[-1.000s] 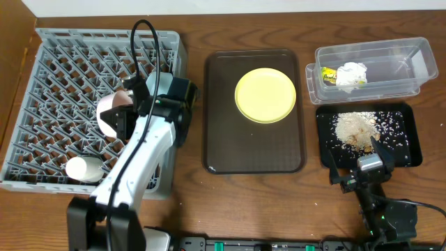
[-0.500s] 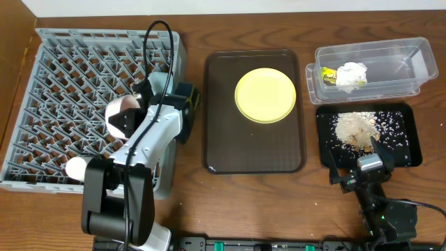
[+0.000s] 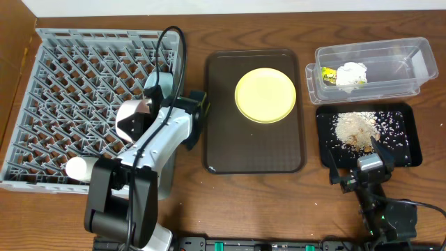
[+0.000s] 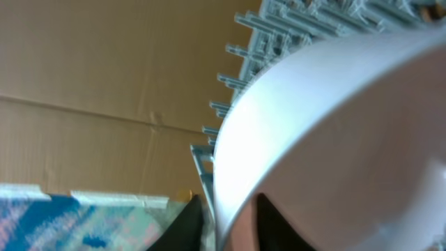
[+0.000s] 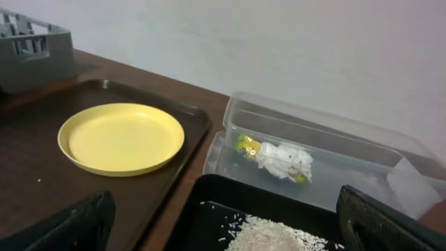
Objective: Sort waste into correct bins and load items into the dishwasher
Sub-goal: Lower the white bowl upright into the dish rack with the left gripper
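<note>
My left gripper (image 3: 143,116) is shut on the rim of the pinkish-white bowl (image 3: 131,118) and holds it tilted over the right part of the grey dish rack (image 3: 63,77). In the left wrist view the bowl (image 4: 334,125) fills the right part of the frame, with one finger of the gripper (image 4: 226,230) inside the rim and one outside. The yellow plate (image 3: 265,95) lies on the brown tray. The yellow wrapper (image 3: 327,74) and white tissue (image 3: 352,74) lie in the clear tub (image 3: 397,66). My right gripper (image 3: 362,167) is open and empty at the black tray's (image 3: 404,150) front edge. The chopsticks are out of view.
A second small pale bowl (image 3: 82,168) lies at the rack's front left. The brown serving tray (image 3: 223,139) sits mid-table. A beige crumb heap (image 3: 355,129) lies on the black tray. The right wrist view shows the plate (image 5: 120,138), tub (image 5: 334,132) and heap (image 5: 272,233).
My left gripper has carried the pinkish-white bowl to the right and slightly toward the front over the rack. The right arm has not moved.
</note>
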